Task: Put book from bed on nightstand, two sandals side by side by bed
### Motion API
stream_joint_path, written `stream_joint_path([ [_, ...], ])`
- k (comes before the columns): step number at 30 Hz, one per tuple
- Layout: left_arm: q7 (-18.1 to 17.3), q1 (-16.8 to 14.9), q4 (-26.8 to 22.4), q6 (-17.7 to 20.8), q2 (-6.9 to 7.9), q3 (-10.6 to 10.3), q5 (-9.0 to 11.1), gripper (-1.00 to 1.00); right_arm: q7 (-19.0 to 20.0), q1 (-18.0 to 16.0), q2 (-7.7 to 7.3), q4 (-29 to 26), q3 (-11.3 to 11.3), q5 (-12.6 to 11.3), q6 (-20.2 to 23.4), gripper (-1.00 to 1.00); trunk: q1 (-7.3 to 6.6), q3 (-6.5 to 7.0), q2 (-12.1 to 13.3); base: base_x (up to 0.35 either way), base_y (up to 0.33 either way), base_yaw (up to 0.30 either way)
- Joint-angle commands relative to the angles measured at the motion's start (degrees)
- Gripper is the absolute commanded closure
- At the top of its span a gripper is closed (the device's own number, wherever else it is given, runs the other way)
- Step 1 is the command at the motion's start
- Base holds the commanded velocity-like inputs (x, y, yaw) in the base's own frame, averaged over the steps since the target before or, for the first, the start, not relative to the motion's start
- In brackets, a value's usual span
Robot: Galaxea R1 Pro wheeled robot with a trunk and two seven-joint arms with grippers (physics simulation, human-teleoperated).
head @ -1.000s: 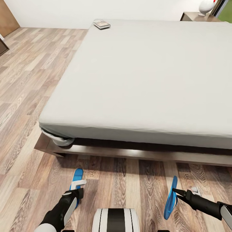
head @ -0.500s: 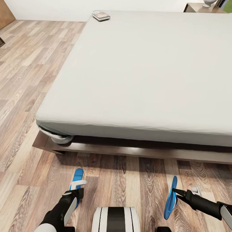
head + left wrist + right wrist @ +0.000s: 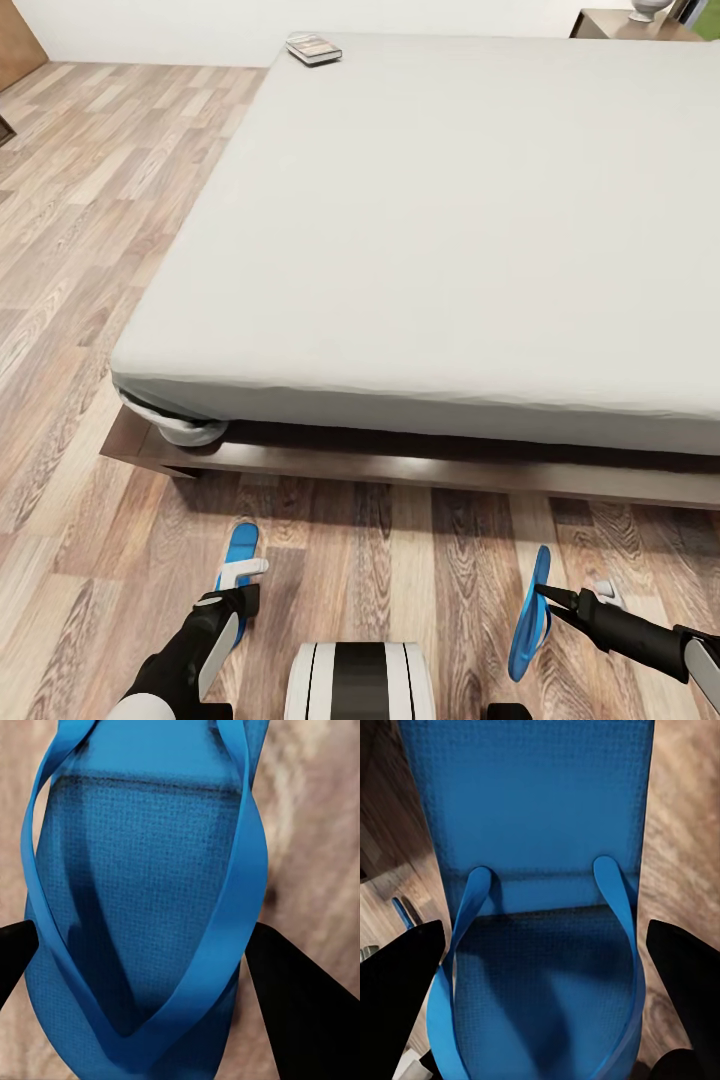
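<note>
The left gripper (image 3: 238,592) is seen low over the floor (image 3: 80,300) in front of the bed (image 3: 430,230), with a blue sandal (image 3: 240,560) under it; in the left wrist view the two dark fingers (image 3: 296,1001) stand on either side of that sandal (image 3: 142,907), and whether they press on it cannot be told. This sandal appears to lie flat on the planks, its blue strap between the gripper's fingers. The right gripper (image 3: 545,596) is closed on the second sandal (image 3: 530,620), which is held on edge, its sole upright and its heel pointing toward the bed. In the right wrist view that sandal (image 3: 540,832) is framed by the dark fingers (image 3: 397,997). The two sandals are well apart, both near the bed's long wooden edge. A book (image 3: 314,48) is seen lying on the mattress at its far left corner. A dark nightstand (image 3: 625,24) stands beyond the far right corner of the bed, with a white object (image 3: 650,8) on its top.
</note>
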Motion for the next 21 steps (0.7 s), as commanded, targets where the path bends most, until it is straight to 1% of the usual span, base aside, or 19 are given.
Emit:
stream_joint_path([
  [1,0.16,0.0,-0.1,0.27,-0.03,0.13,0.39,1.0,0.16,-0.02,0.0,0.02,-0.08,-0.16,0.36,1.0,-0.01,-0.03,-0.01,0.0,0.0,0.0],
  [5,0.16,0.0,-0.12,0.27,-0.02,0.13,0.39,1.0,0.18,-0.02,-0.01,0.02,-0.08,-0.23,0.37,1.0,-0.01,-0.03,-0.01,0.0,0.0,0.0],
  [10,0.16,0.0,-0.1,0.34,-0.05,0.13,0.39,1.0,0.19,-0.02,-0.01,0.02,-0.08,-0.25,0.34,1.0,0.12,-1.14,-0.08,0.0,0.0,0.0],
  [21,0.16,0.0,-0.14,0.29,-0.05,0.13,0.33,1.0,0.14,-0.02,-0.01,0.02,-0.08,-0.25,0.35,1.0,0.12,-1.14,-0.08,0.0,0.0,0.0],
])
